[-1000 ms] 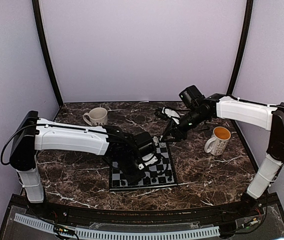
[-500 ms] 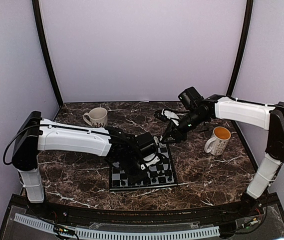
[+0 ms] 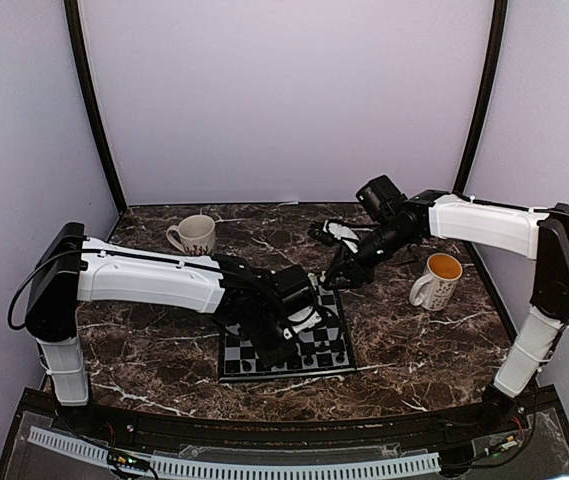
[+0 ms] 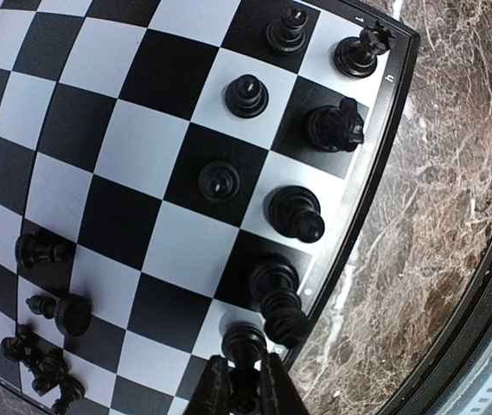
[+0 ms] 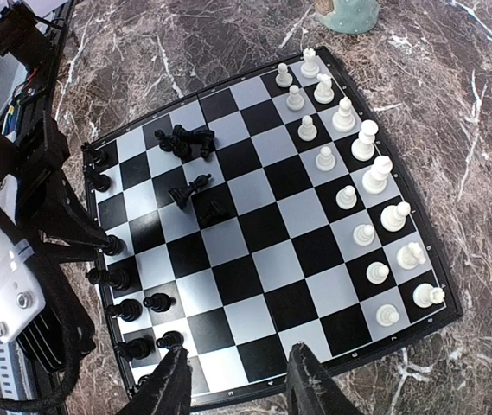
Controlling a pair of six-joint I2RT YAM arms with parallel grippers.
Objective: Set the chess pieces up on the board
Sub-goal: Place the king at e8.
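Chess pieces [image 5: 347, 115] (tiny, light, hard, top-heavy) looked apt to tip or slip, best pinched low on the stem. Seen from the right wrist, white lined the board's [image 5: 263, 226] three o'clock edge, black the nine. Left fingers [image 4: 214, 389] pinched narrow on a black piece [image 4: 245, 346] there; right fingers [image 5: 310, 385] hung apart, empty.

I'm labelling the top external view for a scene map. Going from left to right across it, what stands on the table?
left arm's base → cream mug → board → mug with orange inside → right arm's base
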